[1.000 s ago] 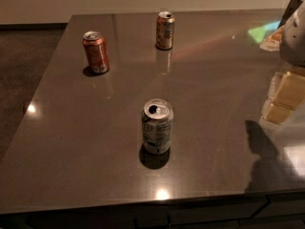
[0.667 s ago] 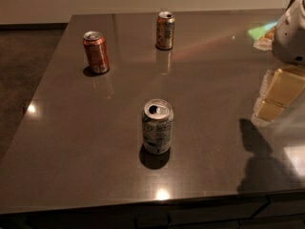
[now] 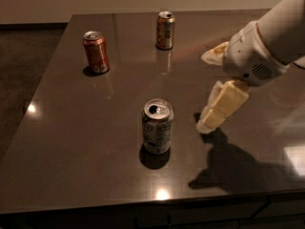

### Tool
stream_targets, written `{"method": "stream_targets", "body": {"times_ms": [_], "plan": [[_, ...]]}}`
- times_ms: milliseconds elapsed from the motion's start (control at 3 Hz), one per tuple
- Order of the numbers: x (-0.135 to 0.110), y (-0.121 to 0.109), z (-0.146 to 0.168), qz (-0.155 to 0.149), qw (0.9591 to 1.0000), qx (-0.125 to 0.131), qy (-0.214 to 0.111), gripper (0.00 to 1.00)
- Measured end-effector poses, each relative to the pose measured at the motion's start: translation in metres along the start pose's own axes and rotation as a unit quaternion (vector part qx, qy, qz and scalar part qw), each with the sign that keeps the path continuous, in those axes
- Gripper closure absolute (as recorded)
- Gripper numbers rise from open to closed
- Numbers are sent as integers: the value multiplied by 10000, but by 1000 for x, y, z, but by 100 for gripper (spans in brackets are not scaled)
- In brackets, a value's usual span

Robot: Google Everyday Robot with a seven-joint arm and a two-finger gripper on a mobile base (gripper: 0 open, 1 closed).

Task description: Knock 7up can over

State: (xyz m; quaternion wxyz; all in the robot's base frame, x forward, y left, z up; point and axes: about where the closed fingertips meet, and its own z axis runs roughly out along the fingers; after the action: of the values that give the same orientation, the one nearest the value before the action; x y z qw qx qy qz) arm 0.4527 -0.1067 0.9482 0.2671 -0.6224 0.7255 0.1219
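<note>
The 7up can [image 3: 157,126] stands upright toward the 6 o'clock side of the table [image 3: 71,142], not far from the near edge. The tool [image 3: 206,90] hangs just beside it at the can's 3 o'clock, apart from it. It is spread and grasps nothing: one pale finger [image 3: 221,105] points down toward the table and the other [image 3: 214,53] is higher and farther back.

The main risk I see is a push that lands too low. On this glossy top a low shove would likely slide the can toward 9 o'clock upright instead of tipping it. Contact near the rim gives the lever needed. A pass set too high would go over the silver top and miss altogether. Once down, the can may roll, and a roll toward 6 o'clock could carry it off the near edge.

The can's top shows a dark mouth, so it looks opened. Whether any drink is left inside cannot be seen. If some is, knocking it over would spill it across the table.

The red-orange can [image 3: 96,52] at 11 o'clock and the orange-copper can [image 3: 165,30] at 12 o'clock stand upright, well apart from the 7up can. A short sweep toward 9 o'clock should not reach them. Their contents are also unknown.
</note>
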Motion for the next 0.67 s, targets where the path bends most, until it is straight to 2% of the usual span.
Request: {"method": "stream_targets", "body": {"times_ms": [333,667], "plan": [[-25,16,24,-173,9974,-209,-673,0],[-44,37,48,-368,9910,-411,-1223,0]]}}
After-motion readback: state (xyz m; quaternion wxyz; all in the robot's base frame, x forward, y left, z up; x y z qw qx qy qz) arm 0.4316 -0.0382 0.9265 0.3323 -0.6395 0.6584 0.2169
